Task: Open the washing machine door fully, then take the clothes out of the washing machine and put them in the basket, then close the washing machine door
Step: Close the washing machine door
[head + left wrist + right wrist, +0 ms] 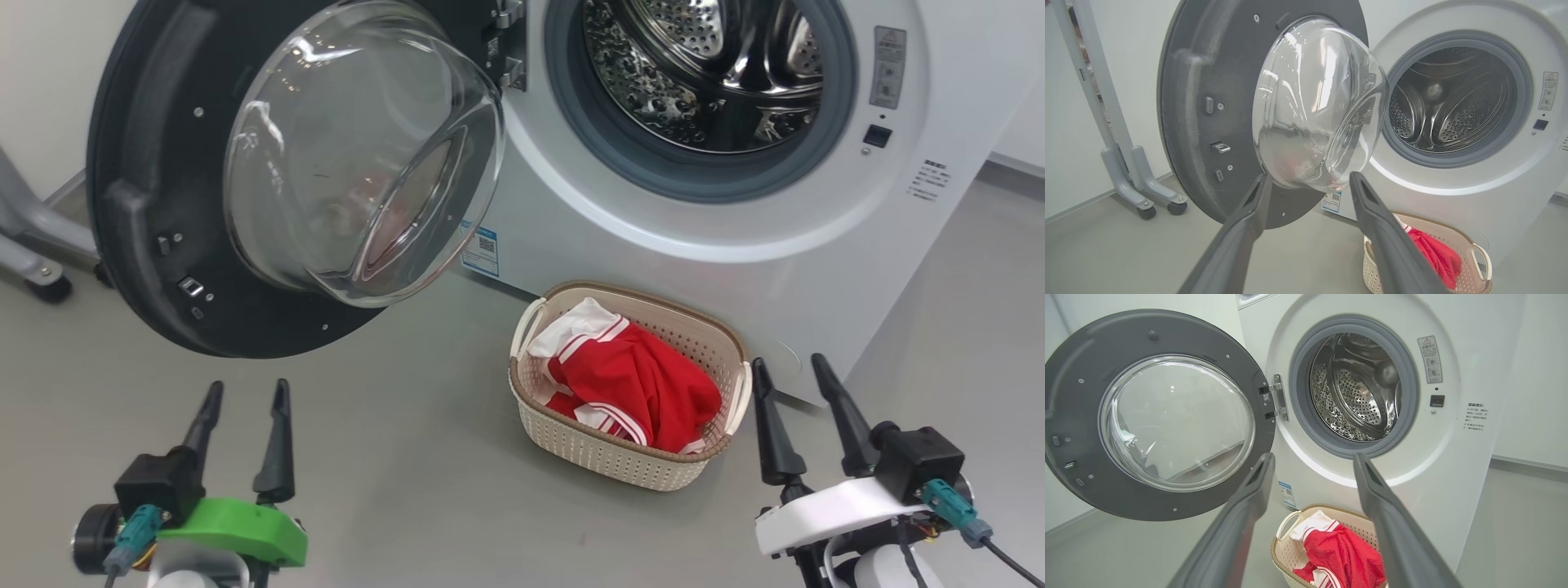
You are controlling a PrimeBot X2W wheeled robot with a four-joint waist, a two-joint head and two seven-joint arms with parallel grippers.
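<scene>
The washing machine (pixel 735 237) (pixel 1474 196) (pixel 1453 465) stands ahead with its steel drum (pixel 702 65) (pixel 1449 106) (pixel 1355 392) bare inside. The washing machine door (pixel 155 188) (pixel 1208 102) (pixel 1081 388) hangs swung wide to the left, its glass bowl bulging toward me. Red and white clothes (pixel 637 380) (pixel 1437 255) (pixel 1343 551) lie in the cream basket (pixel 620 457) (pixel 1478 253) (pixel 1286 555) on the floor before the machine. My left gripper (pixel 249 396) (pixel 1308 179) is open below the door, holding nothing. Right of the basket, my right gripper (pixel 792 367) (pixel 1312 459) is open too.
A grey wheeled stand (pixel 37 253) (pixel 1139 179) stands behind the door at the left, by a pale wall. Bare grey floor (pixel 408 457) spreads between the grippers and left of the basket.
</scene>
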